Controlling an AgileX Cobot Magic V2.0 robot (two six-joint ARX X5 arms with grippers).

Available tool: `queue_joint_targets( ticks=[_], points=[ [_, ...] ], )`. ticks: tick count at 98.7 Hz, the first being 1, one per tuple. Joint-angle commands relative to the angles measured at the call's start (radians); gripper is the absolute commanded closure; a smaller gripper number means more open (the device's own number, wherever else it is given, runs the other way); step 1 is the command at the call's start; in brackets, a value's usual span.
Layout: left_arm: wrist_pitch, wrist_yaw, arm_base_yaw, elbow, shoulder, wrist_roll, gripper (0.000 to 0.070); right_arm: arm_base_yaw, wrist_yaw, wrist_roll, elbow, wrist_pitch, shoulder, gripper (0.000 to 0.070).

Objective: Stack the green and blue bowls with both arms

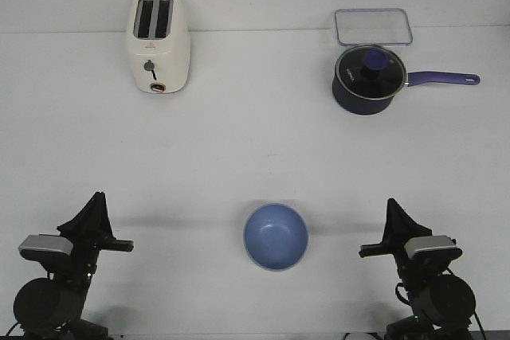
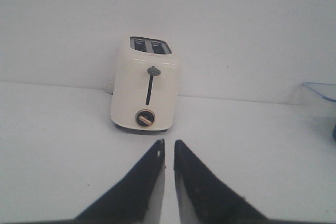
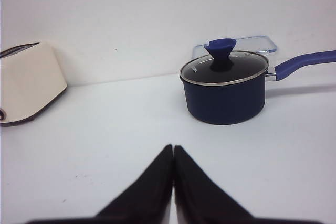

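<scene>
One bowl only showed: the blue bowl (image 1: 276, 236) sat upright on the white table (image 1: 255, 149) near the front edge, midway between the two arms, touching neither; it looked empty, and whether a second bowl sat under it could not be told from the front view. Neither wrist view caught the bowl at all. The left gripper (image 2: 168, 149) was raised at the front left, its fingers narrowed to a slim gap, nothing between them. The right gripper (image 3: 173, 150) sat at the front right, fingers pressed together, holding nothing. Both arm bases were cut off by the bottom of the front view. At the back left stood a cream toaster (image 1: 158, 42), slots empty as far as could be seen. At the back right stood a dark navy saucepan (image 1: 366, 79), glass lid on, handle pointing right; its contents could not be made out through the lid. Just behind it lay a clear plastic tray (image 1: 373, 26), seemingly empty. Nothing stood between the grippers and the bowl.
</scene>
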Motion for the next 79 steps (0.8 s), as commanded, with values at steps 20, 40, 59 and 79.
queue_joint_targets(
  ticks=[20,40,59,79],
  points=[
    [0.030,-0.001,0.017,0.008,-0.011,-0.029,0.0685,0.004,0.002,-0.011,0.001,0.011,0.000,0.0700],
    [0.053,0.002,0.126,-0.051,-0.023,0.012,0.0685,0.004,0.002,-0.011,0.001,0.011,0.000,0.0700],
    [0.156,0.140,0.244,-0.201,-0.083,0.014,0.0685,0.004,0.002,-0.011,0.001,0.011,0.000,0.0700],
    [0.172,0.175,0.311,-0.312,-0.181,0.015,0.0685,0.004,0.002,-0.011,0.001,0.011,0.000,0.0700]
  ],
)
